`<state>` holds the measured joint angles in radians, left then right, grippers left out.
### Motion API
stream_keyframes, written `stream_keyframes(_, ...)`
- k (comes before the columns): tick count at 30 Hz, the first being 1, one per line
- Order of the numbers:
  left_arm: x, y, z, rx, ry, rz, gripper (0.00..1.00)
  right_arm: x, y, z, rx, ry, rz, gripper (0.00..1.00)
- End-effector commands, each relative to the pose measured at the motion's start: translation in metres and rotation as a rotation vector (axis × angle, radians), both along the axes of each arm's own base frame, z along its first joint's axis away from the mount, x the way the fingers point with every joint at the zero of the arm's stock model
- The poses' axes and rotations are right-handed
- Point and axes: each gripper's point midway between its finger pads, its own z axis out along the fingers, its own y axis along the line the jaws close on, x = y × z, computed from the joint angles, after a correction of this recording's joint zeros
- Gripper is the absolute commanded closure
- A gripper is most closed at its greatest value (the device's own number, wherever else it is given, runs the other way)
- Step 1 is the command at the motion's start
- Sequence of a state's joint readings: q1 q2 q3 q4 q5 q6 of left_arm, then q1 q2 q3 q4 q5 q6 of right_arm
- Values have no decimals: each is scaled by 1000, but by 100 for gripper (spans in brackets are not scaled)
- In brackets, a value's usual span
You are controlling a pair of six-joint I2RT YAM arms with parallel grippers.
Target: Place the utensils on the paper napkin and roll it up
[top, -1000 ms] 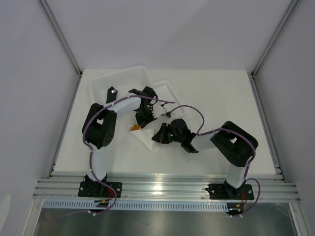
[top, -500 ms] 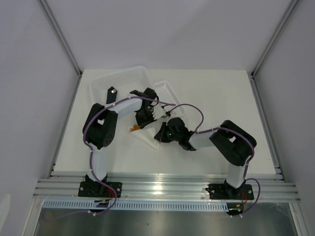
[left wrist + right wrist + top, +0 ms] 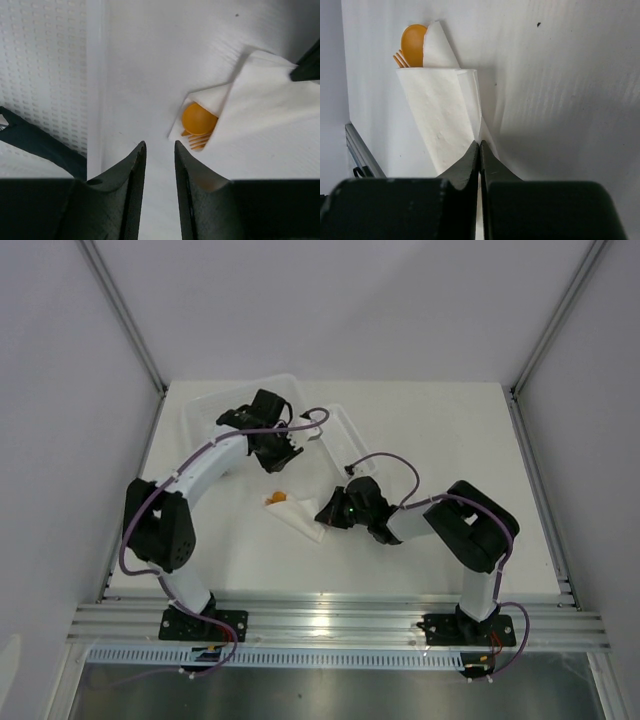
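Observation:
The paper napkin (image 3: pixel 301 519) lies folded into a narrow roll on the table, also seen in the right wrist view (image 3: pixel 445 112) and the left wrist view (image 3: pixel 265 125). The orange utensils (image 3: pixel 276 499) stick out of its far-left end: a spoon bowl (image 3: pixel 413 42) (image 3: pixel 198 118) and fork tines (image 3: pixel 399 60). My right gripper (image 3: pixel 329 517) (image 3: pixel 480 145) is shut on the napkin's near edge. My left gripper (image 3: pixel 280 458) (image 3: pixel 160 146) hovers above and behind the roll, empty, its jaws a small gap apart.
A large white tray (image 3: pixel 210 408) (image 3: pixel 45 70) sits at the back left, under my left arm, with a dark bar (image 3: pixel 35 142) lying in it. A smaller white tray (image 3: pixel 347 430) lies to its right. The table's side rails stand at both edges.
My left gripper has let go of the napkin and drawn back up and left over the large tray. My right gripper has stayed pinching the napkin, shifting slightly.

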<state>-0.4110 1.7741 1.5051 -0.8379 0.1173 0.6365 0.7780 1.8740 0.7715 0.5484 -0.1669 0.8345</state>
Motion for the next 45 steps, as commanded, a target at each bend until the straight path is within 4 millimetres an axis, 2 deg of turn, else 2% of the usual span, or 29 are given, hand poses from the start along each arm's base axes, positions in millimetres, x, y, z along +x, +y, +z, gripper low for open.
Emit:
stream_keyframes(1, -38, -20, 5, -75, 35, -106, 67, -5, 0, -2, 42, 42, -15, 100)
stream_keyframes(2, -49, -19, -10, -46, 58, -132, 67, -6, 3, 1, 63, 43, -7, 100)
stream_keyframes(5, -63, -14, -46, 81, 56, -224, 66, -12, 8, 6, 125, 74, 0, 100)
stream_keyframes(8, -71, -16, -65, 107, 70, -255, 66, -15, 11, 9, 187, 104, -20, 100)
stream_keyframes(17, -52, -26, -83, 152, 44, -261, 66, -20, 6, 6, 199, 104, -44, 100)
stream_keyframes(22, -48, -31, -84, 159, 40, -272, 65, -18, 5, 8, 195, 91, -39, 100)
stream_keyframes(24, -47, -29, -87, 176, 43, -275, 65, -16, 4, 9, 193, 84, -40, 97)
stream_keyframes(26, -46, -27, -90, 193, 45, -271, 65, -13, 0, 11, 185, 76, -45, 89)
stream_keyframes(28, -45, -25, -94, 206, 51, -265, 65, -11, -5, 16, 163, 50, -41, 81)
stream_keyframes(34, -42, -22, -100, 236, 57, -243, 66, -9, -18, 36, 80, -42, -30, 68)
stream_keyframes(40, -41, -22, -101, 241, 57, -233, 66, -19, -29, 38, 16, -59, -10, 63)
stream_keyframes(45, -40, -21, -100, 244, 57, -219, 66, -34, -34, 44, -32, -111, 27, 66)
